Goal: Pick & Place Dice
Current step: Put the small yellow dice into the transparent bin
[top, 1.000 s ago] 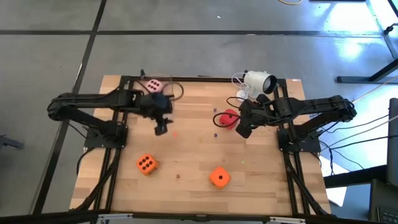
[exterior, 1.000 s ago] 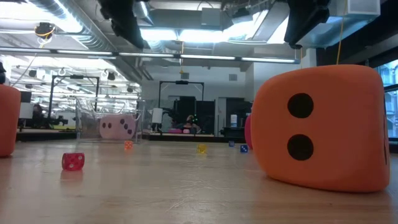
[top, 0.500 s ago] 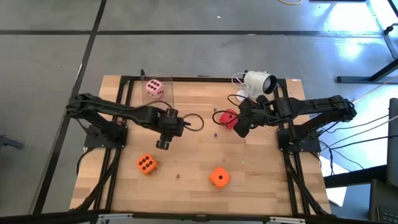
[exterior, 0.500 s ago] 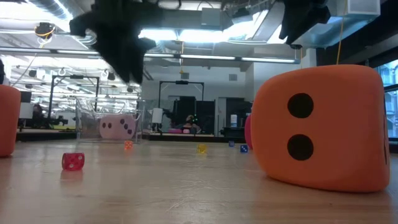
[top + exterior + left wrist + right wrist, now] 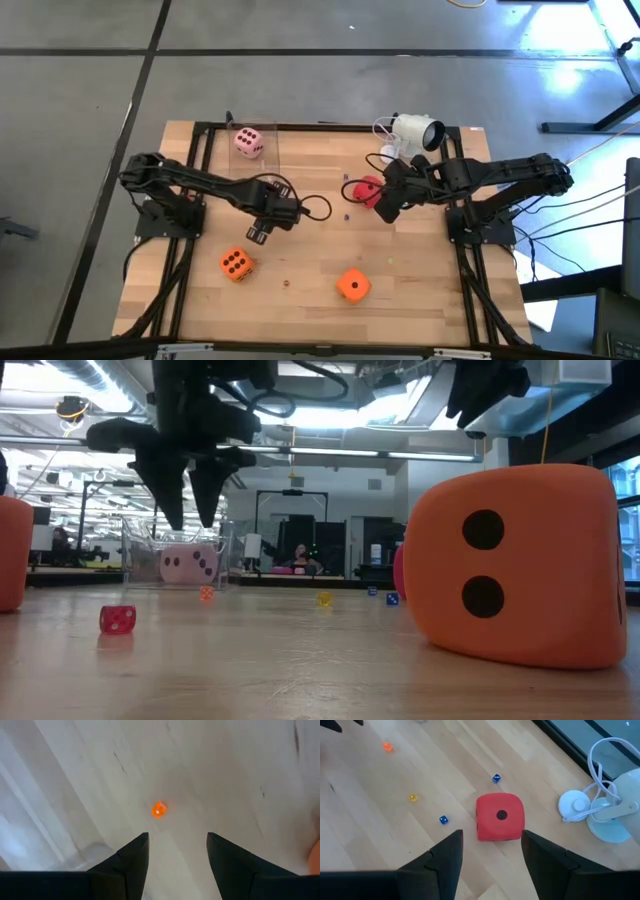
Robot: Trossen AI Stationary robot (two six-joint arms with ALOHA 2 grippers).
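while jaws gape, red die point(image 5: 500, 817) sits free.

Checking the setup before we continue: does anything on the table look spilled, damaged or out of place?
Nothing looks damaged. The only oddity: several tiny dice lie loose around the red die, and another tiny orange one lies on the bare wood under the left tool.

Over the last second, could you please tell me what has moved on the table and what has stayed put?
The left gripper swung away from the pale pink soft cube die at the far edge, toward the table's middle and the near side; it now hangs open and empty above bare wood. The right gripper stayed open beside the red soft cube die. All four big dice kept their places.
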